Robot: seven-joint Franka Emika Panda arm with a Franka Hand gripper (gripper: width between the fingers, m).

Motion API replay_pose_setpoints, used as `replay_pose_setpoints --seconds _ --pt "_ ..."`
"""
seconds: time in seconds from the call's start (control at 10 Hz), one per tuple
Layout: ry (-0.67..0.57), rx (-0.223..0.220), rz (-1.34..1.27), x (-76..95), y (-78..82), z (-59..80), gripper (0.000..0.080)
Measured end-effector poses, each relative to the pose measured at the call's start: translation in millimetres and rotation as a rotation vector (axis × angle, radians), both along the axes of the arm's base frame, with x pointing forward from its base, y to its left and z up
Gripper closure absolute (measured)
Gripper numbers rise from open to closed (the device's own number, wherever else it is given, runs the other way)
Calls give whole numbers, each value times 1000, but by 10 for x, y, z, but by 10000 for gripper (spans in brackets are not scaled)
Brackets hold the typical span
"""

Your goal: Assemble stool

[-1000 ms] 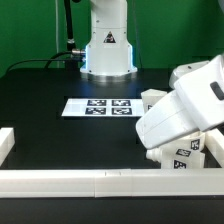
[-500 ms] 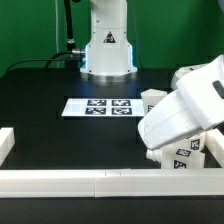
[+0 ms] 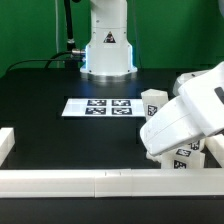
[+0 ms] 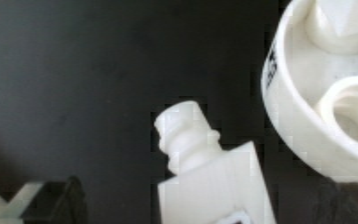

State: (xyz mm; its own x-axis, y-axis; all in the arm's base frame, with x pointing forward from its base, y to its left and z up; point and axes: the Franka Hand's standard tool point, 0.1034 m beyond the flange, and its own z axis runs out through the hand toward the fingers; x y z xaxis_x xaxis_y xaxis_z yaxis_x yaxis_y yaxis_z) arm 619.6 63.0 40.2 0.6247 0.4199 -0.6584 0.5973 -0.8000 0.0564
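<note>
In the exterior view my white gripper [image 3: 186, 120] hangs low at the exterior view's right, and its fingertips are hidden behind its body. A white block leg [image 3: 152, 101] with a tag stands just beyond it. Another tagged leg [image 3: 186, 156] shows under it by the front bar. In the wrist view a leg with a threaded peg [image 4: 197, 150] lies on the black table next to the round seat [image 4: 329, 90]. One dark finger [image 4: 27, 201] shows well apart from that leg. The gripper [image 4: 179, 208] looks open, and nothing is held.
The marker board [image 3: 98, 106] lies flat at the table's middle. Long white border bars run along the front [image 3: 100, 182] and the exterior view's left [image 3: 6, 143]. The robot base [image 3: 107, 50] stands at the back.
The arm has shifted a little toward the exterior view's right and lower. More of the standing leg behind it now shows.
</note>
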Motion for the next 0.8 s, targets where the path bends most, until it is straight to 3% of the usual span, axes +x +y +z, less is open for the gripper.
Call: replay_pose_setpoints --seconds 0.6,0.8 --pt "-48 18 -11 73 -9 -39 151" --pt "-63 -1 -40 84 -3 -45 151"
